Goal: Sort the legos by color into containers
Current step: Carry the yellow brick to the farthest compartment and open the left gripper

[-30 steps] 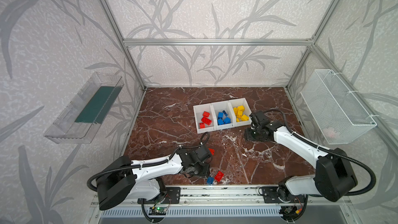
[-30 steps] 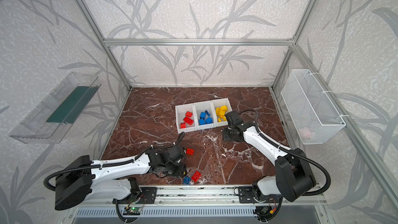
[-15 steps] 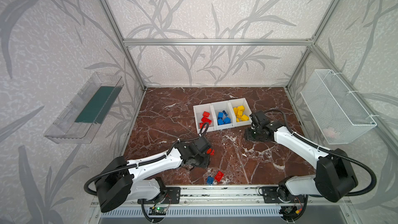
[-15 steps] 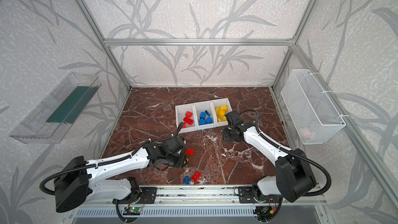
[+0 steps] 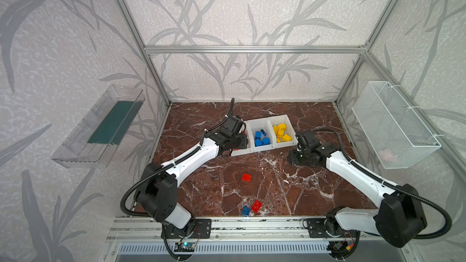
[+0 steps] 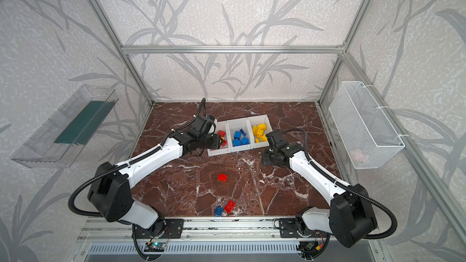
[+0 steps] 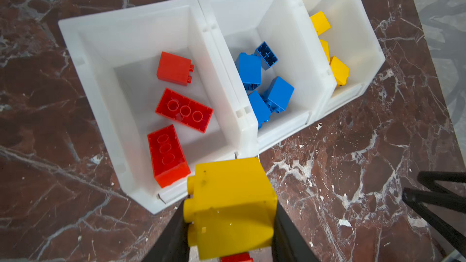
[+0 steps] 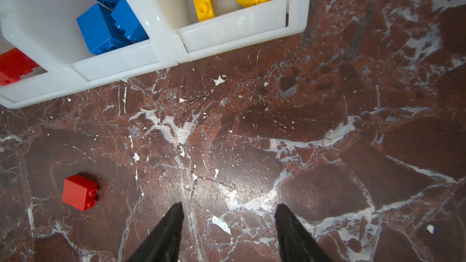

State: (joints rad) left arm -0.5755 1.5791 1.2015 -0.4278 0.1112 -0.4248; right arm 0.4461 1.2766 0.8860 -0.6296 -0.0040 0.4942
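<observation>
Status | yellow brick is gripped by left pincer above near rim of red bin, 12 o'clock on surface | right pincer is seen released, 2 o'clock

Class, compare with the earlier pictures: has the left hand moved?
Yes. The left hand, holding a yellow brick, moved from beside the loose red brick rearward to the red bin.

in a top view the left arm covers most of the red bin. a red piece next to the yellow brick is cut by the left wrist view's edge. the pinkish thing in the wire basket is too blurred to name.
</observation>
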